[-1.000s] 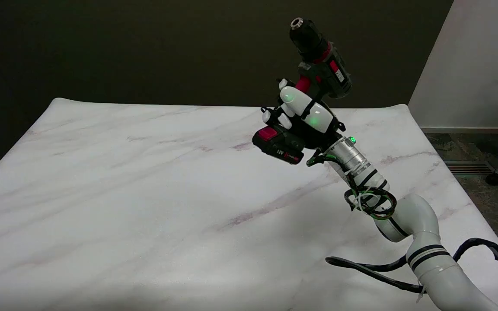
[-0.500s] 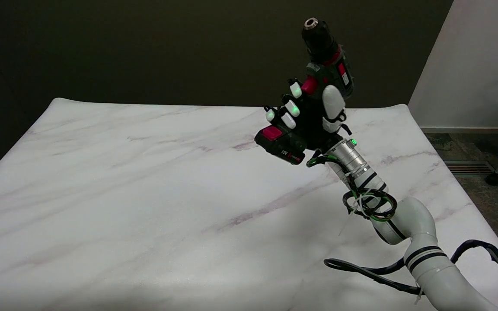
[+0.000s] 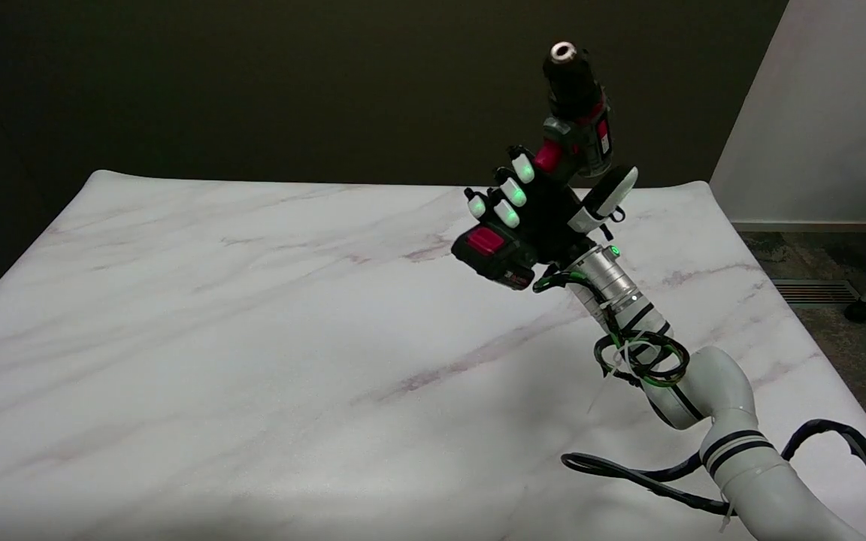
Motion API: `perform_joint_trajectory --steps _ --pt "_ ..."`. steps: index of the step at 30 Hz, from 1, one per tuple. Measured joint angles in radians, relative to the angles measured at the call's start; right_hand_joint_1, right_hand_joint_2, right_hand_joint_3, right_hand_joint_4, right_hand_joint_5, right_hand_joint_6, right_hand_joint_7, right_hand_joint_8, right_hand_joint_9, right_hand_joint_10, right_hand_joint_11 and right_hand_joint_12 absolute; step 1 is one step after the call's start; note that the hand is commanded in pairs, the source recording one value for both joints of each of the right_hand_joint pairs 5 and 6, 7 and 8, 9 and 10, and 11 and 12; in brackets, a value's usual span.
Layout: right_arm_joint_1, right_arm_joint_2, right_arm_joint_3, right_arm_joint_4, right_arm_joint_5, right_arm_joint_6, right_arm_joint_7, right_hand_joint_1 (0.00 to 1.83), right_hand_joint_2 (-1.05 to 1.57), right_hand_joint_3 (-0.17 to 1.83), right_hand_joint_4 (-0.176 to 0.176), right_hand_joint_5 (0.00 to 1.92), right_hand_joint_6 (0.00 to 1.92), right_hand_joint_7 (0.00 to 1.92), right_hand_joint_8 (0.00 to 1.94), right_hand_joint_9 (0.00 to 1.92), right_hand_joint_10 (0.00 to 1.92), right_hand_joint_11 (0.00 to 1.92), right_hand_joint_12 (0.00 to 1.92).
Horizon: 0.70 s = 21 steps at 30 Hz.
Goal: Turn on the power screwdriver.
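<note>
Right hand [image 3: 546, 214] is grasping the power screwdriver [image 3: 553, 165] by its handle, held up in the air over the desk [image 3: 252, 338] around 2 o'clock, nose pointing toward 12.

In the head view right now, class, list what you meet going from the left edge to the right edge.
Bare marble table → red-topped battery pack → fingertips of the right hand gripping the power screwdriver → screwdriver's chuck → white wall
</note>
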Motion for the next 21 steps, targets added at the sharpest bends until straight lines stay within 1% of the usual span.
perform_joint_trajectory --steps 2,3,5,7,9,11,14,18,19,21 --pt "0.000 0.000 0.000 -0.002 0.003 0.000 0.000 0.98 -0.11 0.23 0.176 1.92 1.92 1.92 1.92 1.92 1.92 1.92 1.92" --pt "0.000 -0.001 0.000 -0.003 0.005 0.000 0.000 0.99 -0.02 0.28 0.176 1.92 1.92 1.92 1.92 1.92 1.92 1.92 1.92" --pt "0.000 -0.001 0.000 -0.005 0.011 0.000 0.000 1.01 0.21 0.38 0.176 1.92 1.92 1.92 1.92 1.92 1.92 1.92 1.92" --pt "0.000 -0.002 -0.001 -0.006 0.016 0.000 0.000 1.01 0.54 0.52 0.176 1.92 1.92 1.92 1.92 1.92 1.92 1.92 1.92" --pt "-0.001 -0.004 -0.001 -0.007 0.024 0.000 -0.001 1.01 0.74 0.59 0.176 1.92 1.92 1.92 1.92 1.92 1.92 1.92 1.92" --pt "-0.003 -0.005 -0.001 -0.008 0.029 0.000 -0.001 1.01 0.80 0.62 0.176 1.92 1.92 1.92 1.92 1.92 1.92 1.92 1.92" --pt "-0.004 -0.007 -0.003 -0.010 0.036 0.000 -0.001 1.00 0.97 0.68 0.176 1.92 1.92 1.92 1.92 1.92 1.92 1.92 1.92" --pt "-0.006 -0.009 -0.005 -0.014 0.044 0.000 -0.001 0.95 1.33 0.83 0.176 1.92 1.92 1.92 1.92 1.92 1.92 1.92 1.92" --pt "-0.006 -0.010 -0.006 -0.014 0.046 0.000 -0.001 0.94 1.39 0.83 0.176 1.92 1.92 1.92 1.92 1.92 1.92 1.92 1.92" --pt "-0.007 -0.011 -0.007 -0.015 0.048 0.000 -0.001 0.87 1.55 0.76 0.176 1.92 1.92 1.92 1.92 1.92 1.92 1.92 1.92"
